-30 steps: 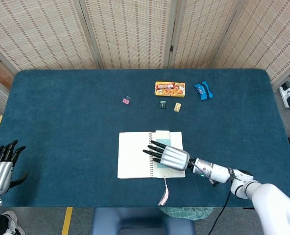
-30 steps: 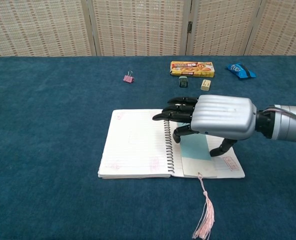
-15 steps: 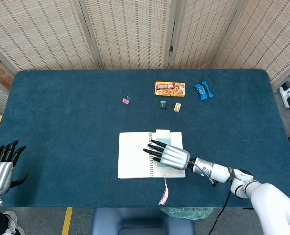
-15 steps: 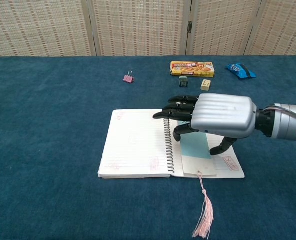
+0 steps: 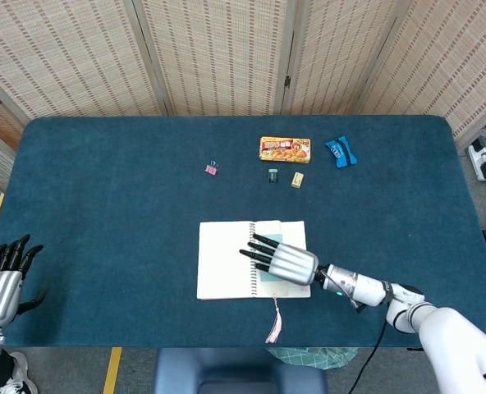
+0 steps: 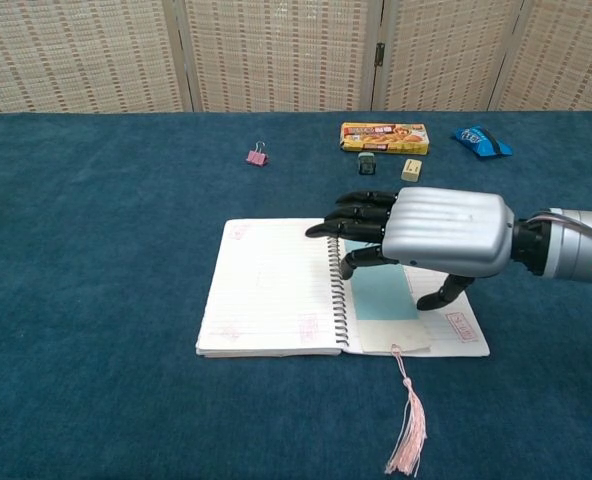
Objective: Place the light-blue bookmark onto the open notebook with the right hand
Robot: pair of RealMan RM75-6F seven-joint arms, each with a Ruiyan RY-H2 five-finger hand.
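The light-blue bookmark (image 6: 384, 296) lies flat on the right-hand page of the open notebook (image 6: 276, 288), just beside the spiral binding, its near end reaching the page's bottom edge. From that end a pink tassel (image 6: 408, 442) on a thin cord trails off the notebook toward 6 o'clock and ends on the blue table (image 6: 96, 250).

The right robot hand (image 6: 421, 235) hangs palm-down over the bookmark's middle, reaching in from 3 o'clock. Its dark fingers (image 6: 354, 214) point toward 9 o'clock, slightly spread and extended over the binding, with one digit curled down to the page at the bookmark's left edge and the thumb touching down on the page at the bookmark's right edge. Nothing is pinched between them; the robot hand is apart and holds nothing. In the head view the same robot hand (image 5: 284, 261) covers only the middle of the bookmark (image 5: 269, 271).

The left robot hand (image 5: 5, 275) sits well apart at the table's 8 o'clock edge, fingers up and spread, holding nothing.

Toward 12 o'clock from the notebook lie a yellow snack box (image 6: 384, 137), a small dark block (image 6: 366, 162) and a small tan block (image 6: 411, 169) just in front of it, a blue wrapper (image 6: 481, 141) to the 1 o'clock side, and a pink binder clip (image 6: 257, 155) toward 11 o'clock.
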